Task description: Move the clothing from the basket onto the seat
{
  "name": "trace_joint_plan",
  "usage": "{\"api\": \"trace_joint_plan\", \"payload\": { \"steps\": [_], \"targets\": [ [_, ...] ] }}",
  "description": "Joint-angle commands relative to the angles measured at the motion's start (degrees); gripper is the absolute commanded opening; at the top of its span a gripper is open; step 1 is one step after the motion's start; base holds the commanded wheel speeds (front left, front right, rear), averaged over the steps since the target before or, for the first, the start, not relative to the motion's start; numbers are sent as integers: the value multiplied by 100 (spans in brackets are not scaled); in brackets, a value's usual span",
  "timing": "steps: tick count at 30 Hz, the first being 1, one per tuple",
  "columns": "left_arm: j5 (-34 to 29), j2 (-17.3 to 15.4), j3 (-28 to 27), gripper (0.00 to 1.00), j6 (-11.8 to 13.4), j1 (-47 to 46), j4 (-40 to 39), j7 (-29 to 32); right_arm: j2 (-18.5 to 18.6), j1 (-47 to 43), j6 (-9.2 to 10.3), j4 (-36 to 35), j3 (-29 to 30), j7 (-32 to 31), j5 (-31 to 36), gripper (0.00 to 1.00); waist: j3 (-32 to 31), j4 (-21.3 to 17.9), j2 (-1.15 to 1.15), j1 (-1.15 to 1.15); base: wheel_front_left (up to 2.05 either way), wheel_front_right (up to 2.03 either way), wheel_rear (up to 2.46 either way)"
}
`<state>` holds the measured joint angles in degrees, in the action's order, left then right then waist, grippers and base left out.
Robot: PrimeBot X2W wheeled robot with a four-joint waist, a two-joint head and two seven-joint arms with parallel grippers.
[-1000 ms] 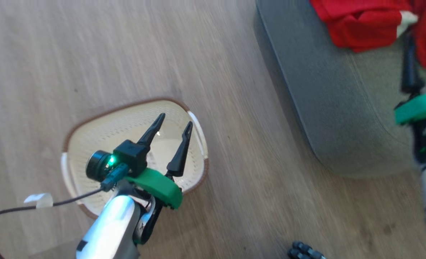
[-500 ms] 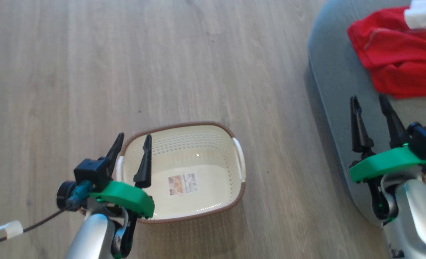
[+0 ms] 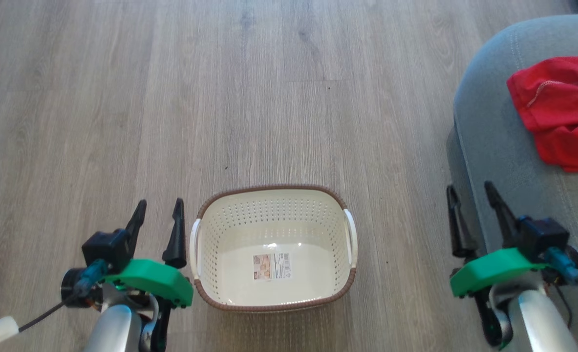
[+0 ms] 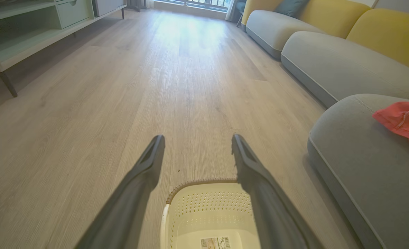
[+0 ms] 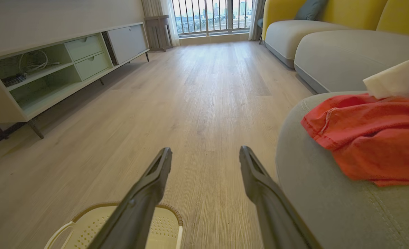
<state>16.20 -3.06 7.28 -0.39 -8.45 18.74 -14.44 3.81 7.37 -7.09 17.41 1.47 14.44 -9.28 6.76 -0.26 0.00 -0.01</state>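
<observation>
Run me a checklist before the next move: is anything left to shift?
1. basket empty: ok, bottom bare apart from its label sticker.
2. clothing on the seat: ok, lying on the cushion.
3. left gripper free: ok, fingers apart, nothing held, beside the basket.
4. right gripper free: ok, fingers apart, nothing held, by the seat's edge.
5. clothing wholly on it: cannot tell, it runs past the picture's edge.

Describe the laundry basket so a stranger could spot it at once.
On the wooden floor, left of the grey seat, stands a cream perforated laundry basket. A brown woven-look rim, two white side handles and a label sticker on its bottom set it apart.
</observation>
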Motion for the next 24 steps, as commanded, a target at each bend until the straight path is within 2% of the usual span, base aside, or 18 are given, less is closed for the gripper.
{"api": "trace_joint_plan", "payload": {
  "steps": [1, 10, 11, 15, 24],
  "targets": [
    [-49, -6, -241, 100, -33, -114, -143, -55, -25, 26, -40, -208, -155, 55, 31, 100, -16, -6, 0, 1, 0, 0, 0],
    [-47, 14, -486, 100, -58, -62, -90, -55, -88, -81, -40, -176, -305, 55, 61, 100, -84, -57, 0, 1, 0, 0, 0],
    [-40, 45, -276, 0, -44, 38, 72, 0, -65, -116, 0, -12, -170, 0, 20, 0, -83, -55, 0, 1, 0, 0, 0],
    [10, 50, -272, 0, -49, 129, 342, 50, -67, -175, 6, 264, -187, -23, -35, 0, -92, -57, 0, 1, 0, 0, 0],
    [560, 48, -359, 0, -97, 132, 291, 206, -51, -173, 3, 220, -158, -158, -659, 0, -133, -50, 0, 1, 0, 0, 0]
  ]
}}
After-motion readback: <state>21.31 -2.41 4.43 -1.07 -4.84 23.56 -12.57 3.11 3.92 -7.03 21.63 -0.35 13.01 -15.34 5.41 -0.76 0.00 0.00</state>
